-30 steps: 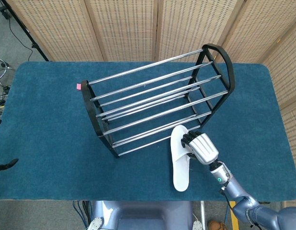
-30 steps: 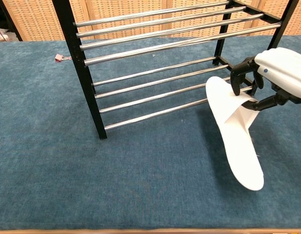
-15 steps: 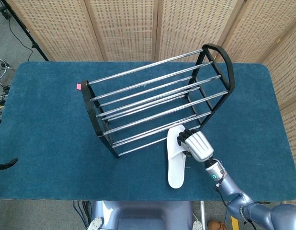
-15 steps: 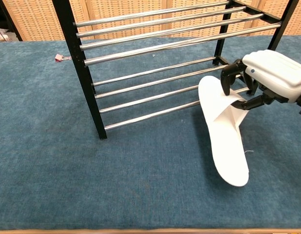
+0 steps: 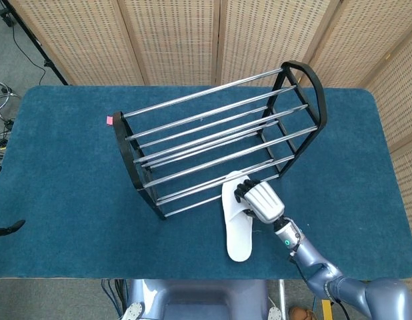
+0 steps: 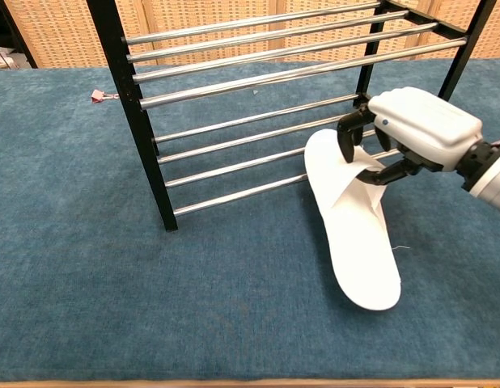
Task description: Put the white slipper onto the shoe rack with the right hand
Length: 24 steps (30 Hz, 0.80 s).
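Note:
The white slipper (image 5: 237, 230) (image 6: 357, 246) is flat and long, its toe end against the front lower rails of the shoe rack (image 5: 213, 137) (image 6: 234, 89), its heel pointing toward the table's near edge. My right hand (image 5: 259, 199) (image 6: 412, 129) grips the slipper's strap near the toe, fingers curled over it. The slipper is raised a little off the blue cloth at the toe. The rack is black-framed with chrome rails and stands slanted across the table's middle. My left hand's fingers show at the left edge of the head view.
The table (image 5: 59, 200) is covered in blue carpet-like cloth. A small pink tag (image 5: 110, 120) (image 6: 99, 96) lies by the rack's far left corner. Woven screens stand behind the table.
My right hand has carried the slipper leftward along the rack's front, and the toe now sits closer to the lower rails.

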{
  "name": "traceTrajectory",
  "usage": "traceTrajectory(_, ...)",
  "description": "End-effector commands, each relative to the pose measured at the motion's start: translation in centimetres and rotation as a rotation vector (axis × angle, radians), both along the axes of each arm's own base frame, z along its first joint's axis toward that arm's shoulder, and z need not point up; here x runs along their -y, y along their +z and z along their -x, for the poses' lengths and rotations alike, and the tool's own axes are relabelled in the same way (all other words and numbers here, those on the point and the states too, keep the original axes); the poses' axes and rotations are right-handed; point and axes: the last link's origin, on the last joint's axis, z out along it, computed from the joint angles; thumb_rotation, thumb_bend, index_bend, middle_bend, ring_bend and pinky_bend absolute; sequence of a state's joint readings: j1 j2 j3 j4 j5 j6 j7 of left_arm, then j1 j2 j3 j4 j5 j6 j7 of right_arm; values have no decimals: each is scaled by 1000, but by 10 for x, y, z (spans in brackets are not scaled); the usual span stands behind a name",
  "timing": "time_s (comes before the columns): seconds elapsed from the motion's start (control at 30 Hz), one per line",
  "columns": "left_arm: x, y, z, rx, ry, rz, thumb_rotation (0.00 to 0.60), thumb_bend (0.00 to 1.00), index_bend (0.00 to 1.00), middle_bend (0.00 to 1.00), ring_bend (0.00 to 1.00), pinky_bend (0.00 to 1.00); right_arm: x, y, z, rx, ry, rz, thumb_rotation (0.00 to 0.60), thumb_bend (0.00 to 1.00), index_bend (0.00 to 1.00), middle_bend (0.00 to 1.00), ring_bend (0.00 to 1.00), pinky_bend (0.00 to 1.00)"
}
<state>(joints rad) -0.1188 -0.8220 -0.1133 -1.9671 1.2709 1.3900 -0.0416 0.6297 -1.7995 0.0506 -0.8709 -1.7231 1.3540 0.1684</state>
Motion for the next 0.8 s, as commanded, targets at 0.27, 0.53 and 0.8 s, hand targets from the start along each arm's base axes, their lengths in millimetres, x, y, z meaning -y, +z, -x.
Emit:
traceTrajectory(0.27, -3, -1, 1, 1, 10, 3, 600, 0, 0, 0, 0, 0, 6, -4, -16, -70, 131, 21, 600, 505, 625, 541, 470, 614)
traceTrajectory(0.53, -4, -3, 0, -5, 16, 9, 600, 0, 0, 0, 0, 0, 22, -8, -28, -178, 228, 32, 600, 505, 626, 541, 470, 614)
traceTrajectory(0.8, -6, -4, 1, -5, 23, 10, 600, 0, 0, 0, 0, 0, 31, -11, -31, -235, 280, 41, 600, 505, 626, 541, 470, 614)
